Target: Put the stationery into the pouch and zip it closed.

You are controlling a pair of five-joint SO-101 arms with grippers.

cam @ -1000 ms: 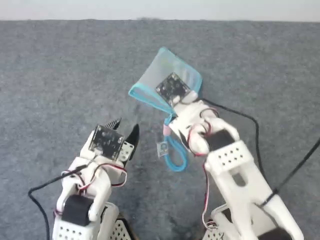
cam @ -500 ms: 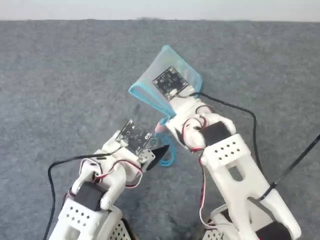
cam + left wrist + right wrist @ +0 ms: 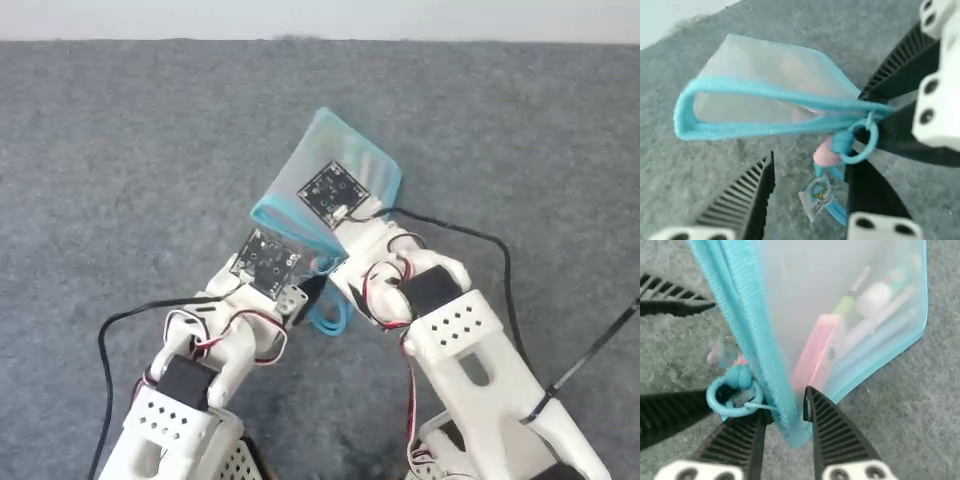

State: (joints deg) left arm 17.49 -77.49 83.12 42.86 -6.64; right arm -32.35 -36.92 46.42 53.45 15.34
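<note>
While the left arm is leaning in from the lower left of the high view, its left gripper is hanging with fingers spread wide and nothing gripped between them, poised just in front of the blue pull ring at the corner of the pouch. A small tag charm is dangling below that ring, right between the open fingers, and a blue strap is looping down onto the grey mat beside it. Moving to centre frame, the translucent, blue-edged pouch is sitting tilted above both grippers, its mouth gaping open in the left wrist view. Inside, the stationery is lying along the bottom, with a pink eraser nearest the clamped end. Over at the lower right, the right arm is reaching up and the right gripper is pinching tight on the pouch's zip-edge corner, just next to the ring.
</note>
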